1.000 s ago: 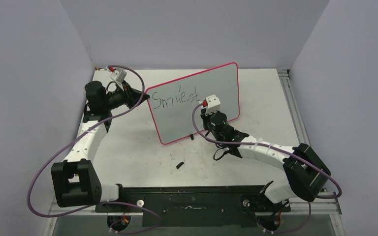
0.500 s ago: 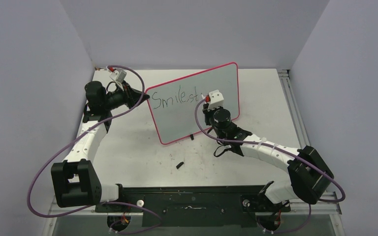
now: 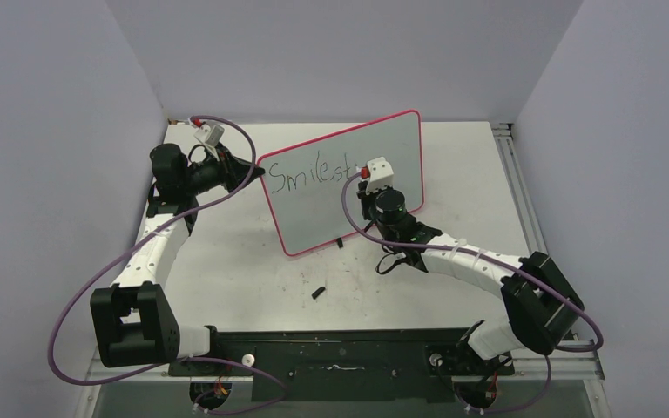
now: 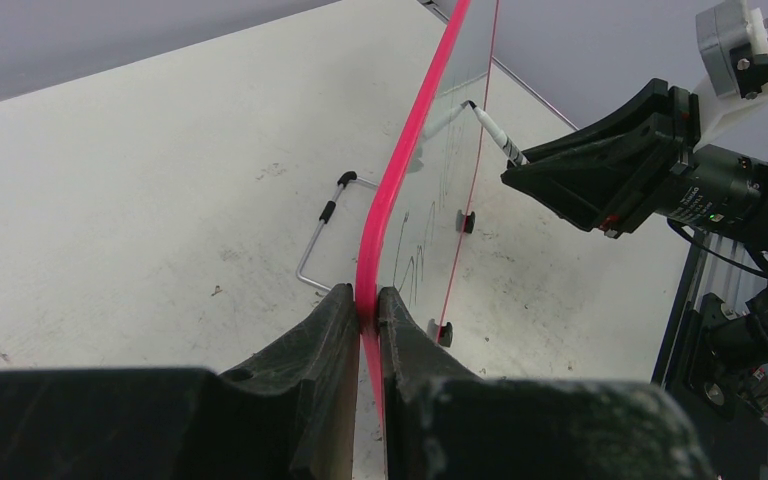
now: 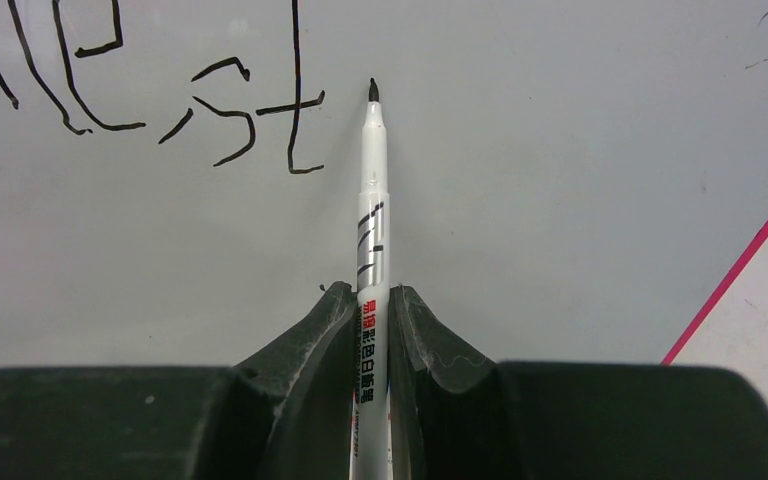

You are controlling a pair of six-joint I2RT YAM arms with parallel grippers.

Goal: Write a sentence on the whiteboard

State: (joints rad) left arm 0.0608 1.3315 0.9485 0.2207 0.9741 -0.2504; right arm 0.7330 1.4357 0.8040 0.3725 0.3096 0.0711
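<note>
The whiteboard [image 3: 314, 213], pale grey with a pink-red rim [image 4: 405, 150], stands upright and slightly tilted on the table, with "Smile st" written on it in black [image 5: 250, 110]. My left gripper [image 3: 260, 171] [image 4: 368, 293] is shut on the board's left rim. My right gripper [image 3: 364, 190] [image 5: 371, 290] is shut on a white marker [image 5: 372, 200] [image 4: 495, 135]. The marker's black tip sits at the board face just right of the "t".
A small black cap [image 3: 318, 293] lies on the scuffed tabletop in front of the board. The board's black feet [image 4: 466, 221] and a wire stand [image 4: 325, 235] are on the table. A metal rail [image 3: 523, 200] runs along the right edge.
My right gripper has carried the marker up and slightly right across the board, past the "t". The left gripper and the board have not moved.
</note>
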